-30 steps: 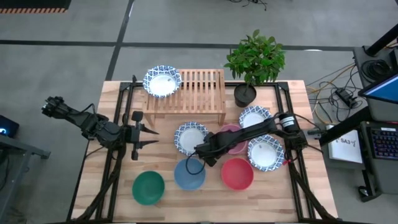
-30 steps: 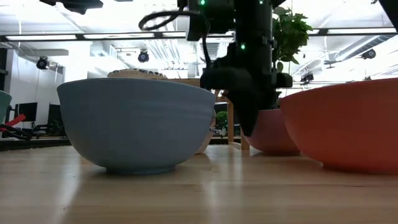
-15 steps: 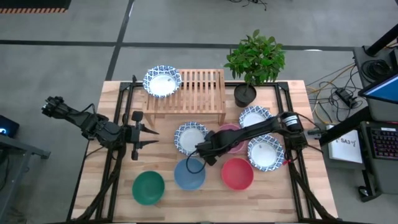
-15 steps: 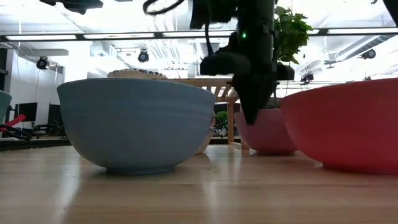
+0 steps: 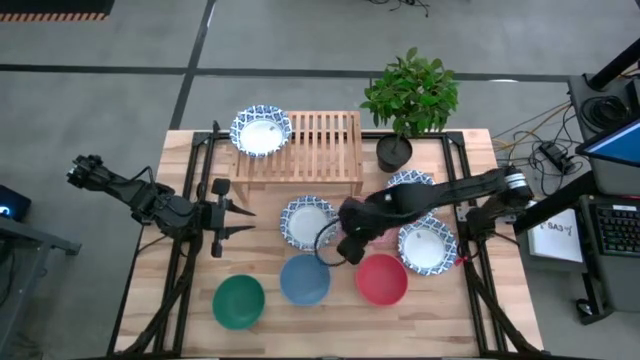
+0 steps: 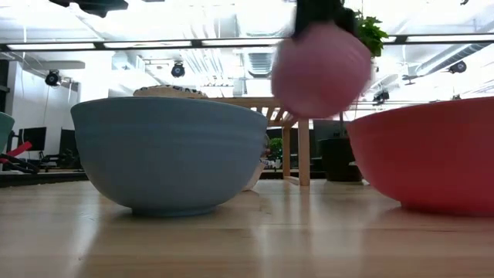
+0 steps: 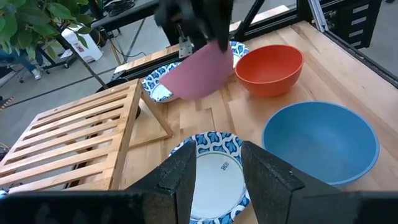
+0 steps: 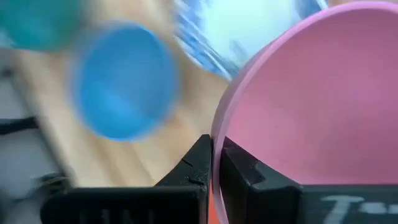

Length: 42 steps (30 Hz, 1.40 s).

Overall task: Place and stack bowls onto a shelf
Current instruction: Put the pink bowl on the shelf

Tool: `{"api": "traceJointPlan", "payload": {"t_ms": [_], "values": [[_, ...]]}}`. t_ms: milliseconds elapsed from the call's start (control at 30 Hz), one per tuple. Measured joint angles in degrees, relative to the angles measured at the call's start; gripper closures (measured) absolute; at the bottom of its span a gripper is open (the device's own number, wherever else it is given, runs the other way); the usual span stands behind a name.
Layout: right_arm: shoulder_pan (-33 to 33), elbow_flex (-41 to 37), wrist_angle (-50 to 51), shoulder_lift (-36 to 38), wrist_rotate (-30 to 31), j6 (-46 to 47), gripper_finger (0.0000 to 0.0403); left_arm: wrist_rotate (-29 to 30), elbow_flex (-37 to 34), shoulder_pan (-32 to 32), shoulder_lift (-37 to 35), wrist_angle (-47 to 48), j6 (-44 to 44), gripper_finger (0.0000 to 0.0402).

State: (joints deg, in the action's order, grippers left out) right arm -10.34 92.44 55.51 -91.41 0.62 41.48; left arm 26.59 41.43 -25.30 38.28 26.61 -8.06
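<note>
A: Where is the pink bowl (image 6: 321, 68)?
B: Up off the table now, middle of frame, clear room below. The right gripper (image 8: 214, 163) pinches its rim.
A: The left gripper (image 5: 243, 220)?
B: Fingers apart, left side.

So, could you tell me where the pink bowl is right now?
The pink bowl is off the table, pinched at its rim by the right gripper, above the gap between blue bowl and red bowl.
</note>
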Motion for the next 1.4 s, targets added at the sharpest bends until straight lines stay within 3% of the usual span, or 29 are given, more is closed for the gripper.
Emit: {"api": "traceJointPlan", "payload": {"t_ms": [233, 333, 467, 533, 633, 867, 1133, 1400], "values": [[-1.19, 0.07, -34.01, 4.19, 1.56, -31.96, 0.0391, 0.04, 0.00, 0.00, 0.02, -0.50, -0.89, 0.0290], [-0.52, 0.07, -40.46, 3.51, 9.29, -44.35, 0.0391, 0.07, 0.00, 0.00, 0.04, -0.52, -1.04, 0.0290], [2.17, 0.24, -40.26, 1.60, 22.80, -56.53, 0.0391, 0.07, 0.00, 0.00, 0.04, -0.52, -1.06, 0.0290], [4.65, 0.68, -38.24, 0.24, 27.25, -59.60, 0.0391, 0.07, 0.00, 0.00, 0.04, -0.42, -1.08, 0.0290], [8.94, 2.58, -34.42, -2.13, 28.51, -61.58, 0.0391, 0.07, 0.00, 0.00, 0.04, -0.26, -1.08, 0.0290], [15.88, 16.32, -18.53, -11.34, 25.93, -60.58, 0.0391, 0.07, 0.00, 0.00, 0.03, -0.21, -1.08, 0.0290], [18.86, 33.94, 5.46, -21.60, 25.81, -56.50, 0.0391, 0.07, 0.00, 0.00, 0.00, 0.37, -1.31, 0.0290], [20.58, 40.72, 11.60, -27.21, 21.86, -56.39, 0.0391, 0.07, 0.00, 0.01, 0.00, 0.46, -1.32, 0.0290]]}}
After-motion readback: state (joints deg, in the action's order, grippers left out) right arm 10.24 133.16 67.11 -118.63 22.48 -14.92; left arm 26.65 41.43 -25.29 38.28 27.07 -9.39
